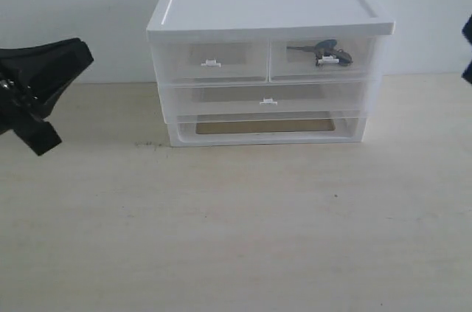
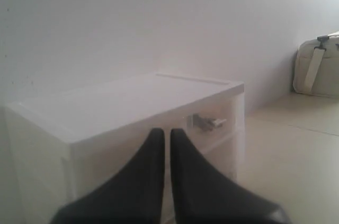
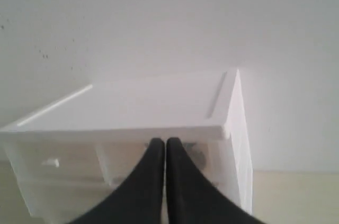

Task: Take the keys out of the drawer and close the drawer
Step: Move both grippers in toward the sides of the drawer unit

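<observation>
The white-topped cabinet (image 1: 269,6) stands at the back of the table. Its right small drawer (image 1: 354,57) sits pushed in, flush with its neighbour, a tiny white tab (image 1: 328,61) on its front. Through the translucent front I see the keys (image 1: 322,50) with a bluish fob lying inside. They also show faintly as the keys (image 2: 204,122) in the left wrist view and as a grey smudge of keys (image 3: 197,155) beside the right fingers. My left gripper (image 1: 77,57) hangs shut at the far left, well away from the cabinet; close up, the left gripper (image 2: 167,131) holds nothing. My right gripper (image 3: 165,142) is shut and empty, facing the cabinet from a distance.
The identical left small drawer (image 1: 210,61) and the full-width drawer (image 1: 269,98) are both pushed in. A pale wooden table (image 1: 236,223) stretches in front. A white wall stands close behind. A whitish bag (image 2: 318,68) lies off to one side. A sliver of the right arm (image 1: 468,70) shows at the edge.
</observation>
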### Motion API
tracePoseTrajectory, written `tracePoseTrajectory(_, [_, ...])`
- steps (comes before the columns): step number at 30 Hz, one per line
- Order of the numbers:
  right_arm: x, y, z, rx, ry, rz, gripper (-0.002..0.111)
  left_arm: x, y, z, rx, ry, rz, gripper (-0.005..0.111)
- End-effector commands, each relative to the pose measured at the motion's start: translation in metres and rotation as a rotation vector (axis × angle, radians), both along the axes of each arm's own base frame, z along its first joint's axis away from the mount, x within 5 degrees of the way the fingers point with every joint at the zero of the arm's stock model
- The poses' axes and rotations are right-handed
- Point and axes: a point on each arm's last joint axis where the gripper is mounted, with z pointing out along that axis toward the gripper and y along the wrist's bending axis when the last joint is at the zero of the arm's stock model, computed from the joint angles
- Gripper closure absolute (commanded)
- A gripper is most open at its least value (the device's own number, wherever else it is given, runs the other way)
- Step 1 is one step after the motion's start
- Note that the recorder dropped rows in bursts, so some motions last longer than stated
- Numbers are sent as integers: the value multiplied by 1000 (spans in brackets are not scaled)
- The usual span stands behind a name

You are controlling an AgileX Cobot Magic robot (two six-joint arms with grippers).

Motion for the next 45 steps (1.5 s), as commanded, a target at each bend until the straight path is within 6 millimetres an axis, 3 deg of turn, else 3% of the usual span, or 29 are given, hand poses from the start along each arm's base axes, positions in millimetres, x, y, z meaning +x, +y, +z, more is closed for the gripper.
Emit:
tracePoseTrajectory(1, [34,8,-15,-15,106,98,108,29,-2,-21,-3,50,-3,102])
tracePoseTrajectory(4, [64,10,-31,-9,192,124,108,58,-3,-37,10,82,-7,102])
tracePoseTrajectory(8, [90,13,-42,3,227,159,108,95,-14,-57,41,94,-61,102])
tracePoseTrajectory(14, [98,15,-49,-40,250,185,108,134,-35,-73,116,-5,-112,102])
tracePoseTrajectory(18, [98,13,-53,-76,281,165,108,157,-38,-80,111,-30,-112,102])
tracePoseTrajectory(30, [99,16,-47,-46,241,196,108,181,-41,-97,76,0,-117,102])
tracePoseTrajectory(32, [100,16,-45,-25,242,195,102,182,-41,-98,76,4,-117,102])
tracePoseTrajectory(35, [103,16,-42,29,263,193,82,182,-41,-100,76,8,-118,102])
tracePoseTrajectory(37, [110,14,-38,183,373,166,71,182,-41,-100,76,8,-118,102])
tracePoseTrajectory(45, [156,18,-42,349,658,179,70,182,-41,-100,71,14,-118,102])
